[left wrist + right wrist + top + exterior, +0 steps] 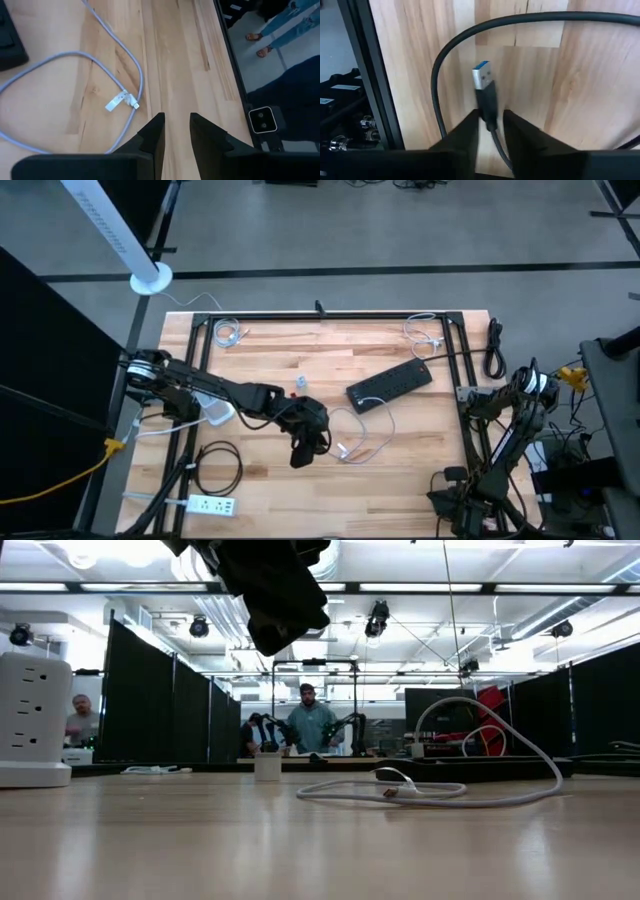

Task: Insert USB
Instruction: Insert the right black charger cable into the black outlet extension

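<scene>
We saw the right gripper jaws closing on the black USB plug; the left gripper jaws stood slightly apart, empty, above the tabletop.

The high view looks straight down on the whole table; the low view looks level across it; both share the white cable; wrist views sit close above the wood.

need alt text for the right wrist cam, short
The right claw is closing on a black USB plug with a blue-tipped metal end, around its dark body just behind the connector. The plug's black cable loops away over the light wooden table, whose dark frame rail runs along one edge.
</scene>
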`<state>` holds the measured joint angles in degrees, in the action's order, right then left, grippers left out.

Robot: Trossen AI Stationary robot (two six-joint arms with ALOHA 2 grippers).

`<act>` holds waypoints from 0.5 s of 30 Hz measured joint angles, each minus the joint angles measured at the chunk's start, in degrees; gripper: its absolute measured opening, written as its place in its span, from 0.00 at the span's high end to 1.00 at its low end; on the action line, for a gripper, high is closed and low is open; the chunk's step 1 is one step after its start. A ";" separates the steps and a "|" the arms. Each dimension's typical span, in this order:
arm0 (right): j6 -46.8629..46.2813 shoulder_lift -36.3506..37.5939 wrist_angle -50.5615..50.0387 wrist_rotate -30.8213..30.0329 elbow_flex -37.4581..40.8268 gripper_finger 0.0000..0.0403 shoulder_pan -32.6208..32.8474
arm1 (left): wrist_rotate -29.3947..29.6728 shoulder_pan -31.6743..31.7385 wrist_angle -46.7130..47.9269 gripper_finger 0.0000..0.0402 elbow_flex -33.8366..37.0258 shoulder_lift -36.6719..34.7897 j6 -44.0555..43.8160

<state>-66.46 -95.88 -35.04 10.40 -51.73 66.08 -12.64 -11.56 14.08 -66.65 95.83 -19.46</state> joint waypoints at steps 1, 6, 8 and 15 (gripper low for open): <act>0.00 0.05 0.07 -0.03 0.03 0.94 0.00 | 0.02 0.00 0.00 0.83 0.00 -0.02 -0.12; 0.03 0.24 0.00 0.02 -0.91 0.97 0.02 | 0.09 -0.04 -1.51 0.83 0.02 -0.12 -0.10; 0.46 1.31 -0.38 -0.27 -1.74 0.97 -0.26 | 0.30 -0.04 -2.19 0.83 0.02 -0.28 0.11; -1.02 10.26 -4.81 -2.20 -2.47 0.97 -4.74 | 5.75 -0.84 -4.05 0.84 0.04 -0.82 1.70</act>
<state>-67.48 -85.62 -39.85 8.20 -54.19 61.34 -6.90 -12.39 10.03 -66.61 95.01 -17.77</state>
